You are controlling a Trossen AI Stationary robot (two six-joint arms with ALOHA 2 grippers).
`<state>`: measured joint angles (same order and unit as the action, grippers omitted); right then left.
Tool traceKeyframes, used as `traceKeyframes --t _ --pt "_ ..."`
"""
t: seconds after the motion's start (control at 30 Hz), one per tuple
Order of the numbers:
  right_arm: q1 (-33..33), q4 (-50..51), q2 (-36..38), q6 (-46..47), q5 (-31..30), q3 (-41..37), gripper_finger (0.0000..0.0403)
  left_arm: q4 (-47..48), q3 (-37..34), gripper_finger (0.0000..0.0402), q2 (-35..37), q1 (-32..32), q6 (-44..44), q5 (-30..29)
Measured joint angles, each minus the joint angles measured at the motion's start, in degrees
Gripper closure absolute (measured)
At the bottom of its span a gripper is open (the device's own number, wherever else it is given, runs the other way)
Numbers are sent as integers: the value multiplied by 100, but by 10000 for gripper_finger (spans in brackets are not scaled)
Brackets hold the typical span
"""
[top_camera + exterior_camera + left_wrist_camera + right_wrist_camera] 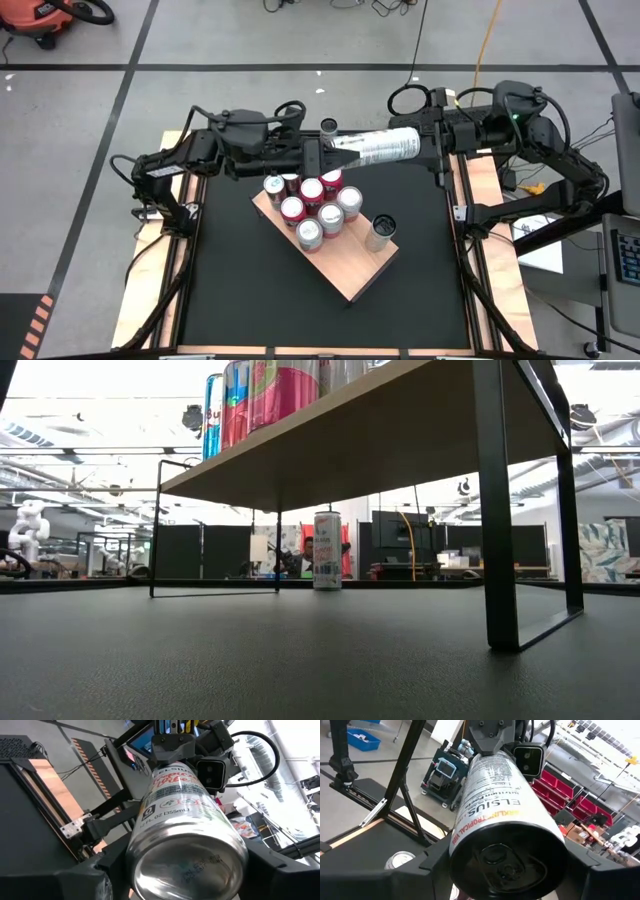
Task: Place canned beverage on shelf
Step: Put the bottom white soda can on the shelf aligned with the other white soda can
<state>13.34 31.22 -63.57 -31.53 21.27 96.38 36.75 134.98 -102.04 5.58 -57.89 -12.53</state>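
While a silver Celsius can [385, 146] is held lying on its side in the air, it is gripped at one end by the right gripper [425, 143] and enclosed at the other by the left gripper [335, 148], whose fingers sit along its sides. Just beneath and ahead of both grippers, the wooden shelf [350, 270] is seen carrying upright cans [312, 205], with one lone can [381, 232] set apart from them.

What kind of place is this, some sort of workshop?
Most likely a robotics lab or workshop: a grey floor marked with black tape, a shop vacuum, and racks of red bins behind the table.
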Motion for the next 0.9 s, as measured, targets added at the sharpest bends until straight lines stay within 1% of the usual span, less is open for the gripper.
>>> traceKeyframes --t 0.1,0.17,0.5,0.57,0.67,0.9 --pt "0 3 10 169 1 0 169 -10 0 147 0 0 20 -11" --pt "0 11 25 309 1 0 158 -24 0 148 0 0 43 -9" --pt "2 78 141 1575 -1 -7 70 -69 -2 150 -2 0 902 -9" --pt "2 134 157 2010 0 -7 58 -216 -4 150 -2 1 1290 -5" --pt "4 179 160 2944 -1 -7 48 -583 -4 150 -2 48 2179 -11" --pt "7 128 168 4556 153 -7 45 -1115 -4 150 0 209 4409 -273"
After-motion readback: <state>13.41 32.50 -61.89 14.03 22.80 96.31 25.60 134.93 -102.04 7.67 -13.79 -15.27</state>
